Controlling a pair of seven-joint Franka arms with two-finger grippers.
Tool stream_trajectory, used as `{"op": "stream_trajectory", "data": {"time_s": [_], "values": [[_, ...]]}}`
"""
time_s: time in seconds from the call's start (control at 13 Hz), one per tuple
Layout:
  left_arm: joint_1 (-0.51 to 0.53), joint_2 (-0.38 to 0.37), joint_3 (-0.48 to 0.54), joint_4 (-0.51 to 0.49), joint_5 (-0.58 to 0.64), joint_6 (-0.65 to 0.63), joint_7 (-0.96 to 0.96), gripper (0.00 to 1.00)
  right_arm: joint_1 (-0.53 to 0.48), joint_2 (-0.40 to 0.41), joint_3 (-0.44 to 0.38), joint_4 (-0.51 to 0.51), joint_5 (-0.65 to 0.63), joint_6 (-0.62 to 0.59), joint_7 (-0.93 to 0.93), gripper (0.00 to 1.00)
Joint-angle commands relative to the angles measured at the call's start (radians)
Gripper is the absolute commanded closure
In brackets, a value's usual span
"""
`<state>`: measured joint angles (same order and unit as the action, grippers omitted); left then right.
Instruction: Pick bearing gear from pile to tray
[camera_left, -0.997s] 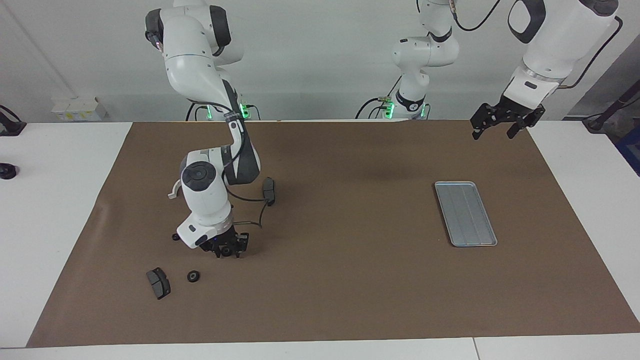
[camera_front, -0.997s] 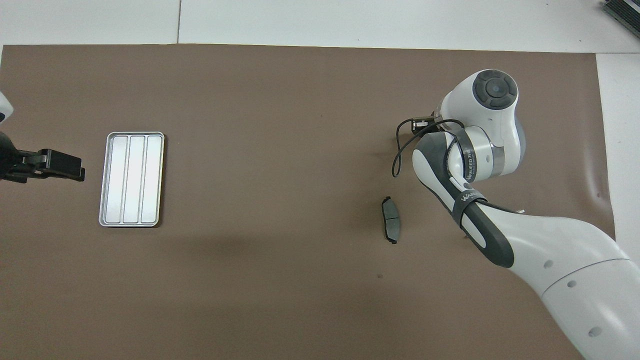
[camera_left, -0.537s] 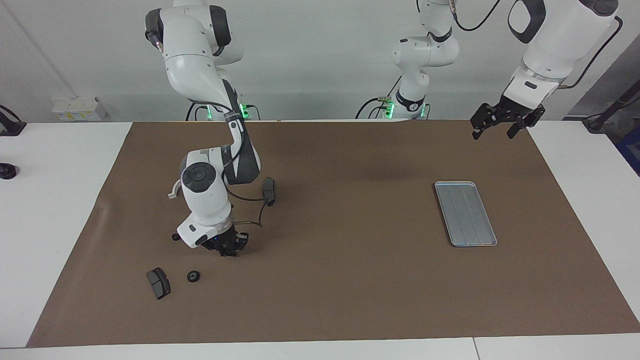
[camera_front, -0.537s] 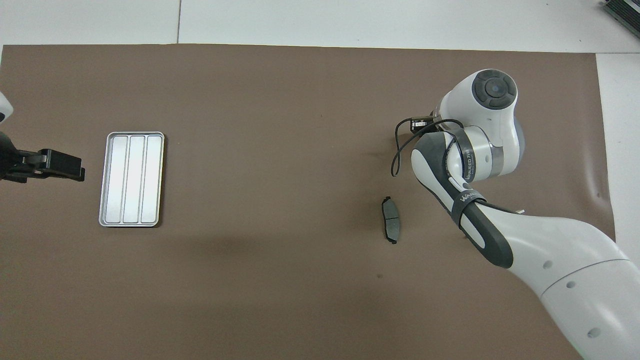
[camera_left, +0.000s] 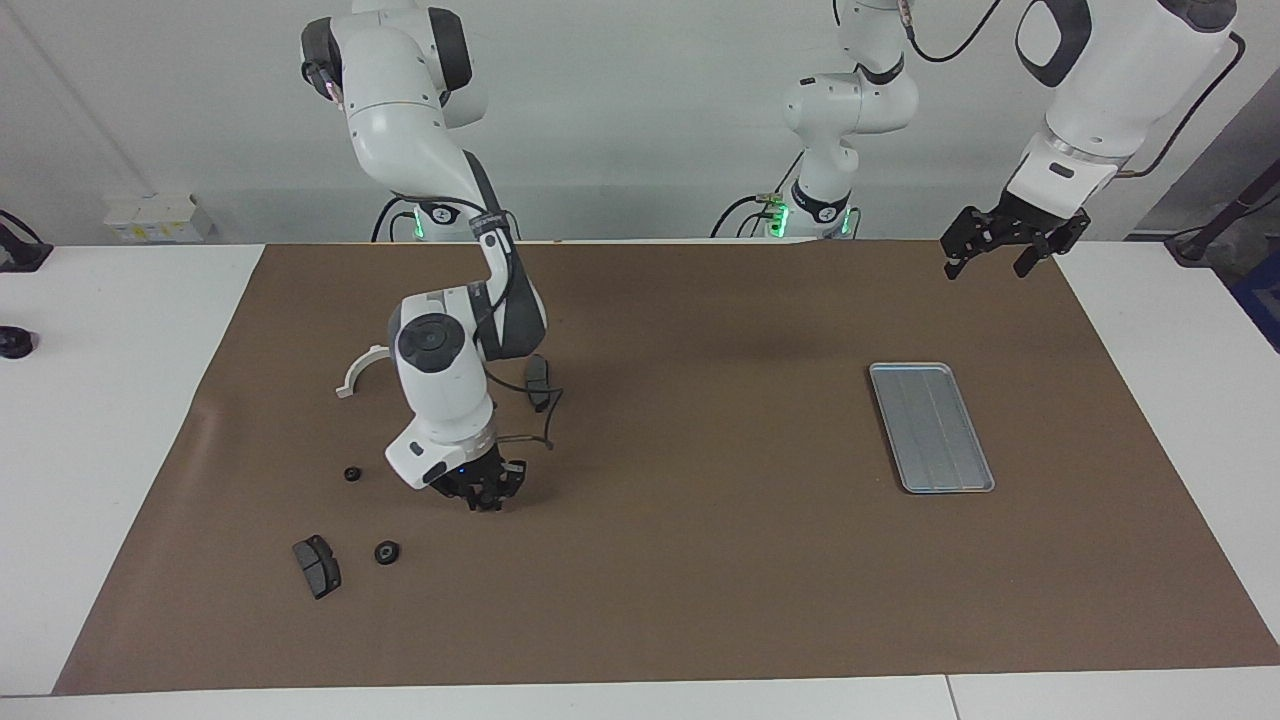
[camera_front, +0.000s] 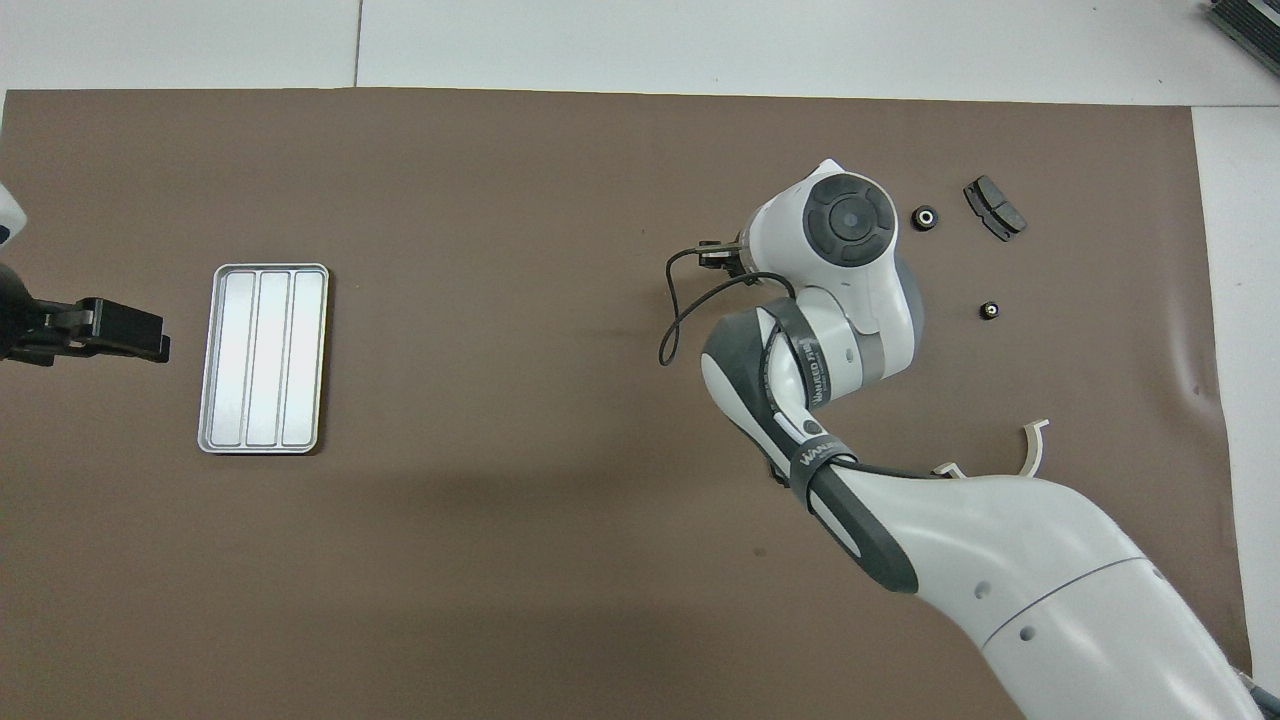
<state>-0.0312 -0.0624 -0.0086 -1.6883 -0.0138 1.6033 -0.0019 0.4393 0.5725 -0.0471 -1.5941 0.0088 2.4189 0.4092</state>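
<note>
1. The right gripper (camera_left: 487, 498) hangs low over the brown mat (camera_left: 700, 580), beside the pile, toward the right arm's end of the bench. It cannot be told whether its jaws are pressed together or are pinching a gear.
2. Two small black gears are seen lying on the mat. One gear (camera_left: 352, 473) is near the right gripper. The other gear (camera_left: 387, 552) lies farther from the robots, just beside a brake pad (camera_left: 317, 566).
3. A second brake pad (camera_left: 538, 380) and the white bracket (camera_left: 360, 370) lie nearer to the robots. The second pad is partly covered by the right arm.
4. The tray (camera_left: 932, 428) lies well apart from the pile, toward the left arm's end, and nothing is seen in it.
5. The left gripper (camera_left: 990, 262) waits in the air over the mat's edge at its own end, with its jaws spread.
6. If a gear is held, it could be lost on the long way to the tray, because so tiny a round part is caught on very little surface.
7. If nothing is held, an empty carry could be made and the tray would stay without a gear.
8. The loose cable at the wrist could drag over the nearby pad and shift it.
</note>
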Motion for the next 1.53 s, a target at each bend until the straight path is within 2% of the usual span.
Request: {"op": "stream_trajectory", "data": {"time_s": [0.0,0.15,0.31,0.46,0.61,0.77,0.92,1.0,1.07,1.15,1.23,1.46], "values": [[0.010,-0.007,-0.008,-0.002,0.012,-0.013,0.000,0.00,0.085,-0.002,-0.004,-0.006,0.016,0.104,0.072,0.91],[0.010,-0.007,-0.008,-0.002,0.012,-0.013,0.000,0.00,0.174,0.007,-0.004,0.006,0.007,0.193,0.124,0.91],[0.010,-0.007,-0.008,-0.002,0.012,-0.013,0.000,0.00,0.261,0.010,-0.004,0.009,0.003,0.230,0.178,0.91],[0.010,-0.007,-0.008,-0.002,0.012,-0.013,0.000,0.00,0.282,0.027,-0.004,0.064,-0.001,0.230,0.189,0.91],[0.010,-0.005,-0.008,-0.001,0.012,-0.008,-0.001,0.00,0.344,0.082,-0.004,0.097,-0.001,0.233,0.198,0.99],[0.011,-0.007,-0.008,-0.008,0.012,0.001,-0.006,0.00,0.352,0.099,-0.004,0.109,-0.010,0.236,0.191,0.99],[0.014,-0.019,-0.005,-0.059,0.012,0.126,-0.024,0.00,0.360,0.096,-0.002,0.109,-0.012,0.236,0.189,0.99],[0.016,-0.027,-0.005,-0.091,0.012,0.176,-0.056,0.00,0.380,0.093,-0.002,0.108,-0.001,0.236,0.191,0.93],[0.017,-0.022,-0.005,-0.100,0.012,0.199,-0.070,0.00,0.387,0.092,-0.002,0.105,0.005,0.232,0.197,0.65],[0.020,-0.013,-0.005,-0.103,0.012,0.223,-0.072,0.00,0.394,0.090,-0.002,0.100,0.005,0.227,0.200,0.48],[0.020,0.005,-0.005,-0.113,0.012,0.256,-0.082,0.00,0.404,0.090,-0.002,0.098,0.010,0.223,0.232,0.36],[0.020,0.096,-0.005,-0.117,0.012,0.368,-0.165,0.00,0.415,0.087,0.000,0.111,0.011,0.216,0.293,0.26]]}}
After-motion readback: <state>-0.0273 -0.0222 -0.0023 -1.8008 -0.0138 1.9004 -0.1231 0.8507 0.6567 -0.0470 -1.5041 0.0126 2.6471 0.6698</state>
